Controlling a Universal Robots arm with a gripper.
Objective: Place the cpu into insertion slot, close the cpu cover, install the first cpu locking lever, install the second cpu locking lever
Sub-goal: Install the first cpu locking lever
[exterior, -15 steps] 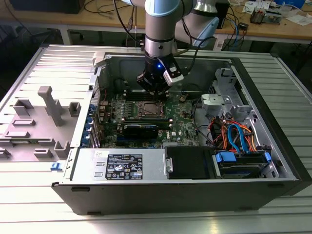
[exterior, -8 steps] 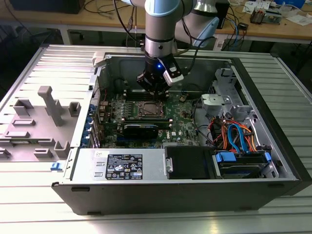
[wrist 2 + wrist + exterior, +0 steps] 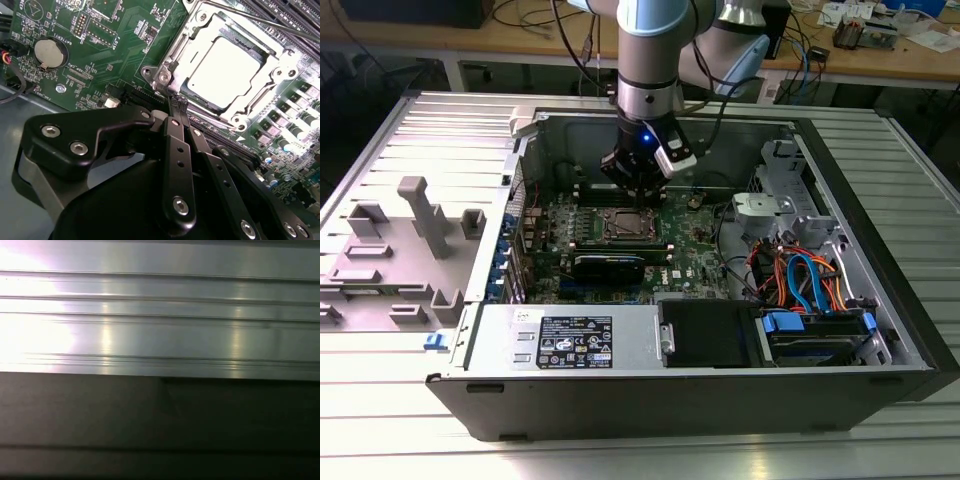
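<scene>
cpu (image 3: 231,74): seated in the insertion slot (image 3: 172,62), silver top showing.
cpu cover (image 3: 287,65): apparently lying flat around the chip.
Gripper (image 3: 178,102): jaws clenched, empty, tips beside the socket's corner.
Care: press levers gently, avoiding the green motherboard (image 3: 120,30).

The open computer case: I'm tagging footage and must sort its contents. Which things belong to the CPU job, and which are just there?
Job things:
- cpu, lying in the insertion slot
- cpu cover, down over the cpu's edges
- locking lever, a thin rod along the socket
- gripper, fingers together, by the socket corner

Just there:
- coin battery
- cables
- power supply
</scene>
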